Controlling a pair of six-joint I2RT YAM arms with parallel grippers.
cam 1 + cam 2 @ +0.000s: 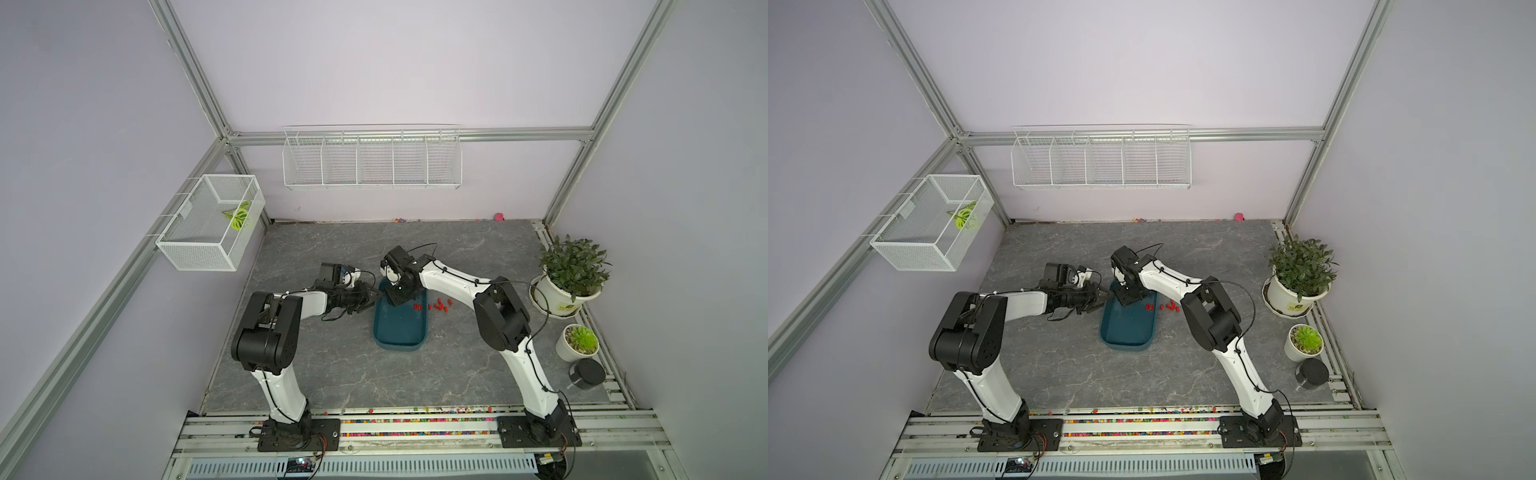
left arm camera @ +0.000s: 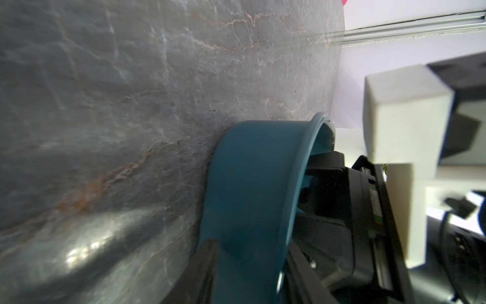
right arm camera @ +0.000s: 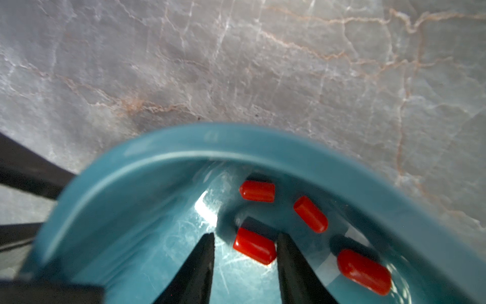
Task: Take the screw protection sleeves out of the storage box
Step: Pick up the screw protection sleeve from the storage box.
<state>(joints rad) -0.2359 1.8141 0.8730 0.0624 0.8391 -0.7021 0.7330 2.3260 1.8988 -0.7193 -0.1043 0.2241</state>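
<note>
The dark teal storage box [image 1: 400, 332] [image 1: 1128, 330] lies mid-table in both top views. My left gripper [image 1: 374, 296] [image 2: 251, 243] is shut on its left wall near the far corner, one finger outside and one inside. My right gripper [image 1: 394, 302] [image 3: 246, 235] points down into the box's far end and is open. One red screw protection sleeve [image 3: 254, 246] lies between its fingers, against one finger and apart from the other. Three more sleeves [image 3: 310, 214] lie near it on the box floor. Several sleeves [image 1: 438, 306] [image 1: 1169, 306] lie on the table right of the box.
A large potted plant [image 1: 571, 270], a small pot [image 1: 579, 340] and a black cylinder [image 1: 587, 373] stand along the right edge. A wire basket [image 1: 210, 222] hangs on the left wall and a wire rack [image 1: 372, 160] on the back wall. Coloured beads [image 1: 415, 420] fill the front rail.
</note>
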